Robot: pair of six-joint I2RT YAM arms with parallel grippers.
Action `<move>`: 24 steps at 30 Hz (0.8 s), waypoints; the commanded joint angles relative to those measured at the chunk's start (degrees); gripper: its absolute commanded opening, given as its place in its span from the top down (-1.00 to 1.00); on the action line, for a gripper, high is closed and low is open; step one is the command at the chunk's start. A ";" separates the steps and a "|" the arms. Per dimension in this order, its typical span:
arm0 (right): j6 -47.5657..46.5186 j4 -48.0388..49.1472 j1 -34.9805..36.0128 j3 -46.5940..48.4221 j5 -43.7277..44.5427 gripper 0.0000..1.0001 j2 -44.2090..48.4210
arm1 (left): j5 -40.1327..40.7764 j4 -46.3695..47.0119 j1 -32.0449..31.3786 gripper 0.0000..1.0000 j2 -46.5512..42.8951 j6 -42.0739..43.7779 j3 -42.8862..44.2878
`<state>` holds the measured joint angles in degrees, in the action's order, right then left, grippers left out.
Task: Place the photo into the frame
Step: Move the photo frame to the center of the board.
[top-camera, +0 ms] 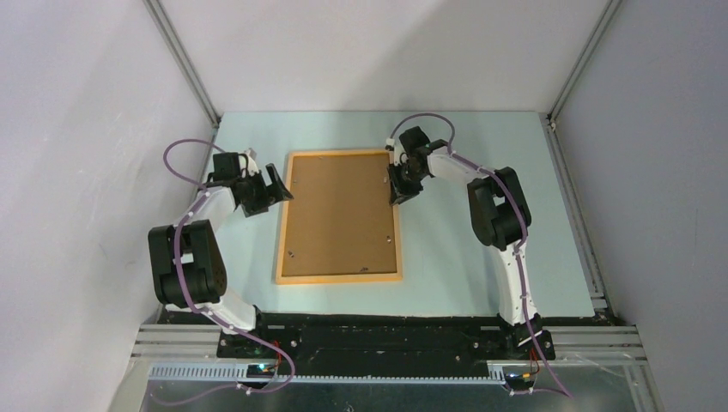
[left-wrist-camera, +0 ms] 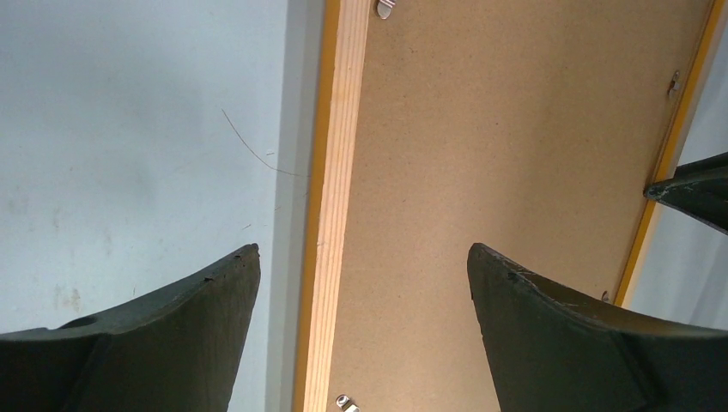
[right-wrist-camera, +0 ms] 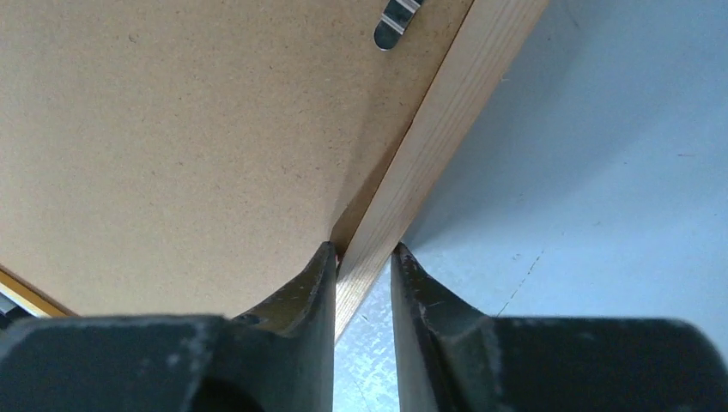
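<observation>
Right gripper (right-wrist-camera: 362, 251) pinches frame (top-camera: 340, 277) right rail, left gripper (left-wrist-camera: 364, 251) wide astride left rail; next likely: left closes, level lift.

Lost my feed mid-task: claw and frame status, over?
Left claw open over left rail of frame. Right claw pinching its right rail. Face down, backing board in; photo not in sight.

The frame (top-camera: 339, 277) lies flat on the worktop (top-camera: 464, 257), the big obstacle. Left pincer (top-camera: 277, 184) straddles its left rail, jaws wide; right pincer (top-camera: 400, 193) clamps the right rail. Bare lanes run near, far and right.
</observation>
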<state>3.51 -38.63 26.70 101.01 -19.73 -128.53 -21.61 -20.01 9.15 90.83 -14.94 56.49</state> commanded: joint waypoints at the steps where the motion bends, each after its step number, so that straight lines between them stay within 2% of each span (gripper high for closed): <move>1: 1.12 1.50 0.11 -0.96 3.01 0.57 0.11 | -0.05 0.49 0.35 -0.88 0.17 1.82 2.16; 3: 1.53 2.02 0.04 -2.77 4.42 0.75 1.17 | 0.00 0.41 0.39 -0.89 0.22 1.98 2.21; 7: 2.76 4.25 -1.30 -7.65 6.12 0.99 4.59 | -0.09 0.17 0.22 -0.89 0.12 2.37 2.61; 17: 2.77 9.18 -7.44 -21.99 1.15 1.00 15.15 | 5.60 -3.09 -5.23 -0.88 1.98 10.02 6.73; 24: 0.26 9.80 -11.44 -28.59 -3.15 1.00 20.05 | 10.34 -7.33 -15.24 -0.88 5.30 12.85 14.05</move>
<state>6.79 -28.56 17.04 75.42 -19.62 -112.46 -14.76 -24.99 -1.21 94.80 -5.69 65.76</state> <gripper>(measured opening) 0.260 0.943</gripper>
